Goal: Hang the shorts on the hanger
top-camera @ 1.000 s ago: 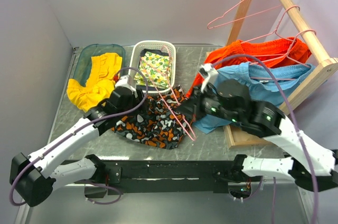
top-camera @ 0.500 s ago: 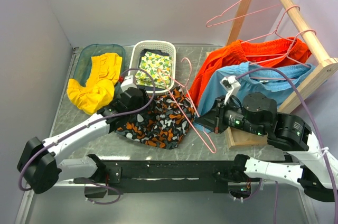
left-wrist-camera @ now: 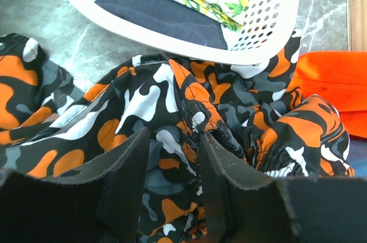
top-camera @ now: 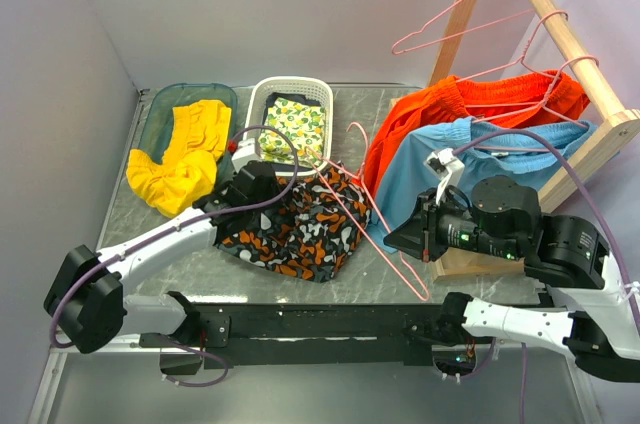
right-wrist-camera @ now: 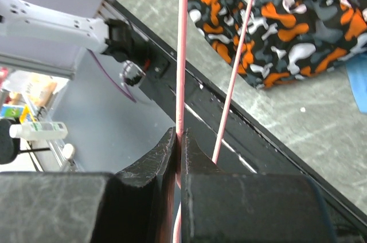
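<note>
Top view: the shorts (top-camera: 300, 226) lie crumpled mid-surface (top-camera: 150, 204), at 6 o'clock of the white basket (top-camera: 290, 104). The left end effector (top-camera: 288, 187) is on their 11 o'clock edge. The hanger (top-camera: 396, 263) slants along their 3 o'clock side, hook toward 12. Its low corner is at 5, beside the right end effector (top-camera: 392, 240). Plain orange shorts (top-camera: 470, 104) hang on the wooden rack (top-camera: 560, 39) at 2 o'clock.

Left wrist: left end effector (left-wrist-camera: 172, 140) has a narrow gap, fingers apart, astride a raised fold of the shorts (left-wrist-camera: 143, 94). Basket (left-wrist-camera: 172, 36) is at 12.

Right wrist: right end effector (right-wrist-camera: 179, 137) is clamped on one hanger (right-wrist-camera: 180, 54) wire. The shorts (right-wrist-camera: 287, 19) are at 1 o'clock.
</note>
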Controlling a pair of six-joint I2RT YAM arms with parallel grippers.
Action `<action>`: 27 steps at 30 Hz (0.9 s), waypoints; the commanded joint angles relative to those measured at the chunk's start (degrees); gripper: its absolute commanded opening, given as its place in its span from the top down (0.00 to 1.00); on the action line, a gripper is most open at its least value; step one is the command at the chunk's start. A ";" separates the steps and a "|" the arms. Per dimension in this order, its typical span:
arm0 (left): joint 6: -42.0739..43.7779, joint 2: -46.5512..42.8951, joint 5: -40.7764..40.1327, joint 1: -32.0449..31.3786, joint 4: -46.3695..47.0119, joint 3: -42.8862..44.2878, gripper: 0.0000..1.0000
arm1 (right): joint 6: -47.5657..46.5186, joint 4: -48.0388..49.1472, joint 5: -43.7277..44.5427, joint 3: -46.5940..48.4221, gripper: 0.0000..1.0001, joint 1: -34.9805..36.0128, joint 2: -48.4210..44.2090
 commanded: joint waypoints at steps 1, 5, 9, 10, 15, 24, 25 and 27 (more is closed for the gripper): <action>1.76 1.14 2.73 0.87 4.25 1.40 0.55 | -1.32 -0.98 -1.16 0.76 1.00 0.19 0.37; 1.15 0.96 4.14 1.40 7.15 -0.27 0.55 | -1.15 -1.59 -1.25 0.76 1.00 0.20 0.46; 1.94 0.87 7.57 1.58 11.10 -2.37 0.60 | -1.76 -2.65 -0.64 1.46 1.00 0.19 0.63; 1.59 0.87 7.92 1.58 11.89 -2.81 0.61 | -1.94 -2.65 -0.55 1.55 1.00 0.20 0.55; 1.50 2.89 6.26 1.58 9.97 -2.03 0.71 | -3.69 -2.56 -0.99 1.99 1.00 0.19 0.90; 0.89 6.23 3.36 1.58 11.11 -0.71 0.65 | -3.08 -1.25 -3.01 -1.52 1.00 0.20 -1.47; 1.06 6.41 2.66 1.58 11.46 -0.71 0.66 | -2.82 -1.33 -3.18 -1.70 1.00 0.20 -1.56; 0.97 6.50 0.46 2.01 11.81 -0.45 0.84 | -2.73 -1.59 -3.36 -1.53 1.00 0.11 -1.56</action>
